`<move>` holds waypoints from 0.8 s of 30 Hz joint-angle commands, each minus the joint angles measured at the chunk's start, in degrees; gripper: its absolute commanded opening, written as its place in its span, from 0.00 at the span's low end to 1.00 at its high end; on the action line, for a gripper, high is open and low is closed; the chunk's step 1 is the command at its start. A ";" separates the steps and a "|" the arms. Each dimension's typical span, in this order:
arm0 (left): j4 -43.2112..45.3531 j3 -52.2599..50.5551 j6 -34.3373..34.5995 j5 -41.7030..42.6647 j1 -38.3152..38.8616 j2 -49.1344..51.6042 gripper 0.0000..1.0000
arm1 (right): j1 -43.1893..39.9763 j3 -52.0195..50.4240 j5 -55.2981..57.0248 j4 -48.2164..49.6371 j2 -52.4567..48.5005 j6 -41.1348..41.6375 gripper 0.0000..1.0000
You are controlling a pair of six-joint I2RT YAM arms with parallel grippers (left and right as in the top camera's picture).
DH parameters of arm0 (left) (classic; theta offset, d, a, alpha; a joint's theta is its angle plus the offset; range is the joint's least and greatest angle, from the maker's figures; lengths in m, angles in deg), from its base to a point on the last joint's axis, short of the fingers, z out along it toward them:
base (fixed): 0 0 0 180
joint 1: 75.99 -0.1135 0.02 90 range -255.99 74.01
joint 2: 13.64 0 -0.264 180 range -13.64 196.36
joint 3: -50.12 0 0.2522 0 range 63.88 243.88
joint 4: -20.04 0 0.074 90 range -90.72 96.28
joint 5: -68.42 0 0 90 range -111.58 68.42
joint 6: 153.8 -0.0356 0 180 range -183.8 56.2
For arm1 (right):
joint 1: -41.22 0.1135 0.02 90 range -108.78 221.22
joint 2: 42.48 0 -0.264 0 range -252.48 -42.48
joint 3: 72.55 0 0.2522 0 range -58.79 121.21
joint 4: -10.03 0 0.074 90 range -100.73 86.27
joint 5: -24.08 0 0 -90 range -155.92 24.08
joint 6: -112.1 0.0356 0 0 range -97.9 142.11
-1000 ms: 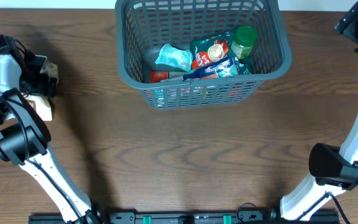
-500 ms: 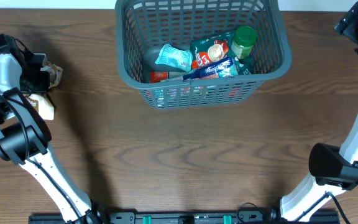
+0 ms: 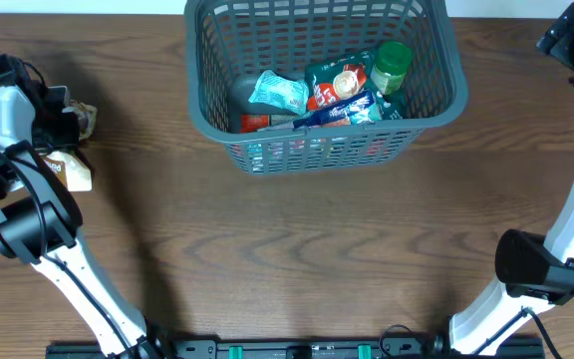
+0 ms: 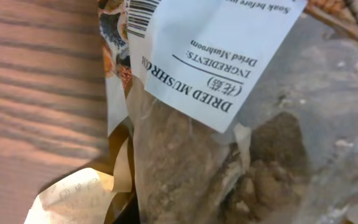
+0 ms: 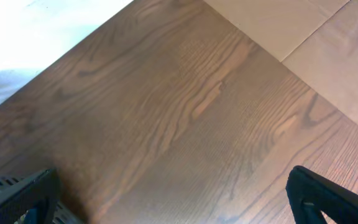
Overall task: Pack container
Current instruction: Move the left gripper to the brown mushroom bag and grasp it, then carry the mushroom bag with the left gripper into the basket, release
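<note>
The container, a dark grey slotted basket, stands at the back middle of the table. It holds a teal packet, a red and green packet, a blue packet and a green-lidded jar. At the far left my left gripper is shut on a clear bag of dried mushrooms. That bag and its white label fill the left wrist view and hide the fingers. My right gripper hangs open over bare table at the far right, with nothing between its fingers.
The beige front end of the held bag lies just in front of the left gripper, and its corner shows in the left wrist view. The table's pale back edge runs close behind the right gripper.
My left gripper has shut on the dried mushroom bag, and the bag shifted slightly to the right. The right arm has not moved.
</note>
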 commanded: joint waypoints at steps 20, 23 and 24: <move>5.84 -0.24 12.50 25.73 2.27 -43.15 0.06 | -0.26 0.24 0.37 -0.09 0.46 1.03 0.99; 8.59 -0.24 12.74 28.02 5.84 -47.93 0.05 | -0.26 0.24 0.37 -0.09 0.46 1.03 0.99; 9.53 -0.24 12.74 28.04 7.26 -49.16 0.06 | -0.26 0.24 0.37 -0.09 0.48 1.03 0.99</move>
